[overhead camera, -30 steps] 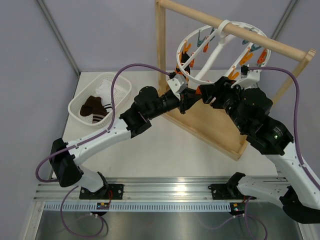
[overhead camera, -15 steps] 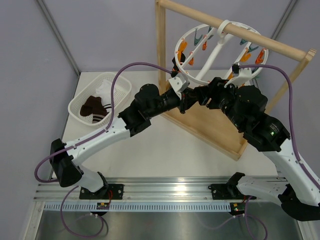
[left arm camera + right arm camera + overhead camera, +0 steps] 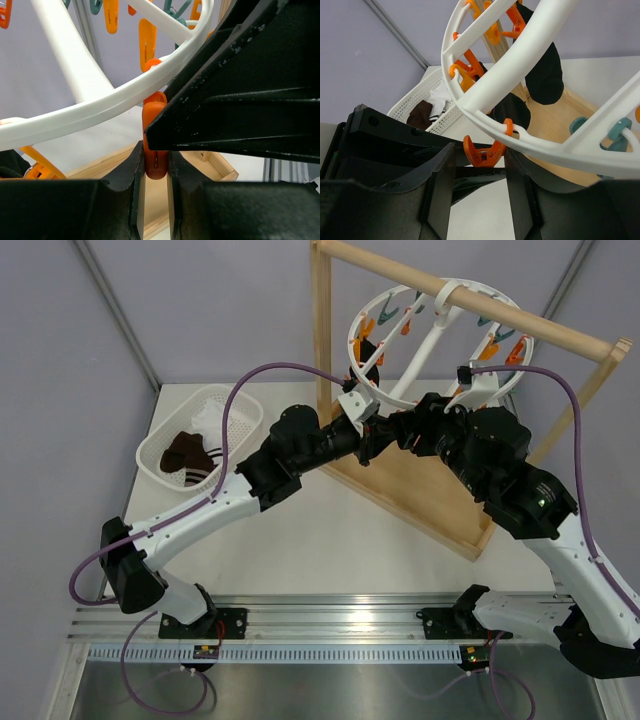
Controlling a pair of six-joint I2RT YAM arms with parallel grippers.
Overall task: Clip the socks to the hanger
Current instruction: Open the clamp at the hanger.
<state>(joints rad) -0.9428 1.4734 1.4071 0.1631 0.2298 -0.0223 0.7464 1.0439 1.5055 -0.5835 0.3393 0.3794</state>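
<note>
Left end effector clamps hanger clip | right end effector straddles it, grasp unclear

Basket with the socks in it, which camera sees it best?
The top external view: the whole white basket shows, with dark and striped socks inside. The right wrist view catches only part of it, behind the hanger's ring. The left wrist view doesn't show it.

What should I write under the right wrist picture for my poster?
The right gripper stands open around an orange clip beneath the white hanger, two black socks hanging behind.
</note>
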